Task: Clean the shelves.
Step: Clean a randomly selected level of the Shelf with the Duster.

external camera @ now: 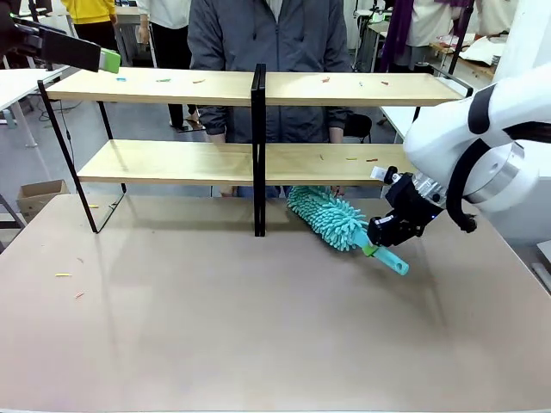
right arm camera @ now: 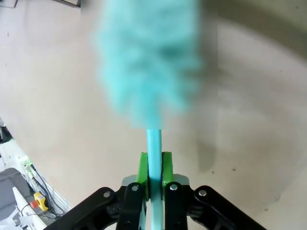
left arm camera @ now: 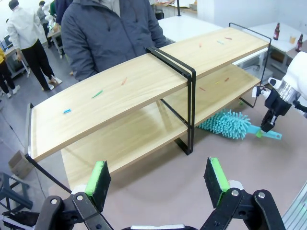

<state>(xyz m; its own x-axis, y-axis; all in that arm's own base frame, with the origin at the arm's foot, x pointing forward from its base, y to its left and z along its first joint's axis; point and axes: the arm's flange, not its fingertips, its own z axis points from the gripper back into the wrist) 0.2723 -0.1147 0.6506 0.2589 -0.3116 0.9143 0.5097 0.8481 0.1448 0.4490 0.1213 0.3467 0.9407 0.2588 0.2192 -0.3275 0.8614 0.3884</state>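
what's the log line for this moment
right gripper: shut on duster handle | left gripper: open, empty | shelves: coloured scraps on boards | duster head: low, by lower board

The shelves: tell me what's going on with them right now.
The right gripper is shut on the handle of a teal fluffy duster, whose head is down at the table in front of the lower right board of the shelves. Small coloured scraps lie on both tiers. The left gripper hangs open, high by the top board's left end, holding nothing. A person stands behind the shelves.
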